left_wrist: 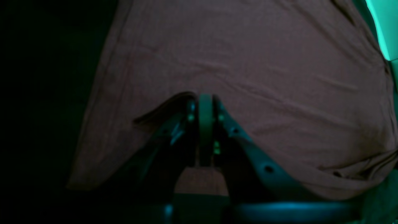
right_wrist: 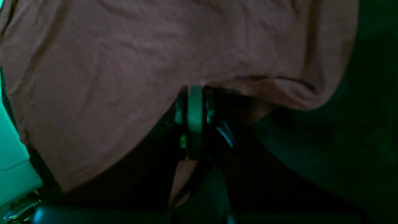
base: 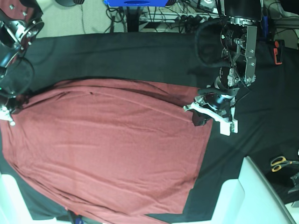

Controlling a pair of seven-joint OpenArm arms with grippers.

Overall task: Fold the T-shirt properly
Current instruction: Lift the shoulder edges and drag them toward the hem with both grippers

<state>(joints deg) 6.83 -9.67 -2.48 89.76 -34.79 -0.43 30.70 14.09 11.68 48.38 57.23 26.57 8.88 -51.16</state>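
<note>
Fold in hand: T-shirt (base: 107, 149) spread across black-draped desk (base: 140, 58), one edge pinched up at each side. Left claw (left_wrist: 205, 102) clamped tight on hem; right claw (right_wrist: 196, 93) likewise clamped on fabric edge. Next move likely calls for both opening together, releasing cloth. Scissors (base: 281, 162) near desk corner; cables (base: 187, 16) behind.

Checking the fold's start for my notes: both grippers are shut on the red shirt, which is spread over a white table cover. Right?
Not quite: the table cover is black, not white, as the base view shows. The rest holds: the left gripper and the right gripper are each shut on the red shirt.
</note>
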